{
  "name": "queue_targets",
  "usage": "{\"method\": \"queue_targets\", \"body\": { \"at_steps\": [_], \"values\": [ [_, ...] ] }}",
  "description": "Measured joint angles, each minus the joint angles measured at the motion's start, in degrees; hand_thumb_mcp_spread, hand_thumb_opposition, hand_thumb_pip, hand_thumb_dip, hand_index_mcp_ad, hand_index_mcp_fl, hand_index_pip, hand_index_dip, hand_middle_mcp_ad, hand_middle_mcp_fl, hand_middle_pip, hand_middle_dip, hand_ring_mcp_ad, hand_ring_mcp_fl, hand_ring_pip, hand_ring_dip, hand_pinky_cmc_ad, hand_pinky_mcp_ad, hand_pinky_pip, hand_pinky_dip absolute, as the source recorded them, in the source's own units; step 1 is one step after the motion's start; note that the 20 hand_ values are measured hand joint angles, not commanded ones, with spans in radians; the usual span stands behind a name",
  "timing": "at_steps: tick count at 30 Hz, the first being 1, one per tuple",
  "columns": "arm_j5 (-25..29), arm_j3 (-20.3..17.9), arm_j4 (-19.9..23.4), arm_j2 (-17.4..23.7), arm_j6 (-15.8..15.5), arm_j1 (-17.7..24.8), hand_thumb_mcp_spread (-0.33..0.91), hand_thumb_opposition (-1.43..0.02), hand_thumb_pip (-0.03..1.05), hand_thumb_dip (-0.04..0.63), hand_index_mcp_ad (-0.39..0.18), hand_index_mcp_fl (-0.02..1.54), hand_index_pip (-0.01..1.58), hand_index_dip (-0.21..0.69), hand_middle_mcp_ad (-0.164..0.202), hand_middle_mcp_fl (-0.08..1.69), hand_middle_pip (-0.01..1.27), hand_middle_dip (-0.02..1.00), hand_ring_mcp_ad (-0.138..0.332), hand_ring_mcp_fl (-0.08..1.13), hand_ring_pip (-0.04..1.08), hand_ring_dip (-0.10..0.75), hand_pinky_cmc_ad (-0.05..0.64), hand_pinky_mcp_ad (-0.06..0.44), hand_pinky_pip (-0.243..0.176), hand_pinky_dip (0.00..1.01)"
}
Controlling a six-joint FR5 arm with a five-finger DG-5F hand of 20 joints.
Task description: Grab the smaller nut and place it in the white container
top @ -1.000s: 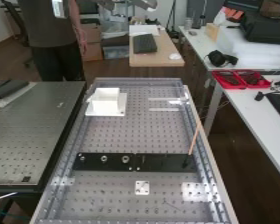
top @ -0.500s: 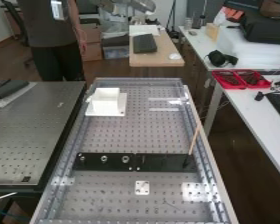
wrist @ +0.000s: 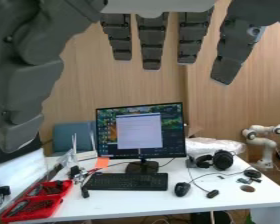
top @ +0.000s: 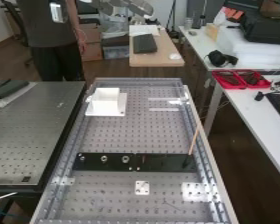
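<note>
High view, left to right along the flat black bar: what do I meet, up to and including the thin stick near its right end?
Smaller nut → larger nut → bearing → thin stick.

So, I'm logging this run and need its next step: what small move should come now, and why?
Probably swing the open hand toward the smaller nut: the hand faces a monitor, while the nut stands on the black bar.

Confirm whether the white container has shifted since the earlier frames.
No, in high view the white container keeps its place relative to the black bar.
</note>
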Motion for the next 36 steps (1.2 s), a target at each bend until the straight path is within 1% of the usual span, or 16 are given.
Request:
{"method": "queue_targets", "body": {
  "at_steps": [23,29,32,33,34,36],
  "values": [
    [0.7,-3.2,0.7,1.7,0.6,0.0,0.2,-0.73,0.53,0.047,-0.024,0.02,0.08,0.325,0.089,0.06,0.14,0.24,0.185,0.0,0.11,0.127,0.431,0.356,-0.049,0.31],
    [0.8,-5.5,1.6,2.2,0.6,0.0,0.2,-0.73,0.56,0.047,-0.024,0.02,0.08,0.321,0.087,0.05,0.14,0.24,0.185,0.0,0.11,0.127,0.431,0.356,-0.049,0.31],
    [1.0,-7.1,2.5,2.7,0.2,-0.1,0.19,-0.73,0.57,0.047,-0.024,0.05,0.09,0.328,0.086,0.1,0.14,0.24,0.185,0.0,0.11,0.127,0.431,0.356,-0.049,0.31],
    [1.1,-7.8,2.9,3.0,0.1,-0.3,0.2,-0.73,0.6,0.063,-0.024,0.06,0.09,0.319,0.087,0.11,0.14,0.24,0.185,0.0,0.1,0.127,0.431,0.356,-0.049,0.31],
    [1.2,-8.6,3.4,3.2,0.0,-0.4,0.2,-0.75,0.62,0.063,-0.024,0.06,0.09,0.314,0.087,0.12,0.14,0.24,0.185,0.0,0.1,0.127,0.429,0.356,-0.049,0.31],
    [1.3,-9.6,4.0,3.6,0.0,-0.7,0.21,-0.74,0.63,0.077,-0.024,0.08,0.09,0.304,0.087,0.12,0.14,0.24,0.185,0.0,0.1,0.127,0.429,0.36,-0.049,0.31]
  ]
}}
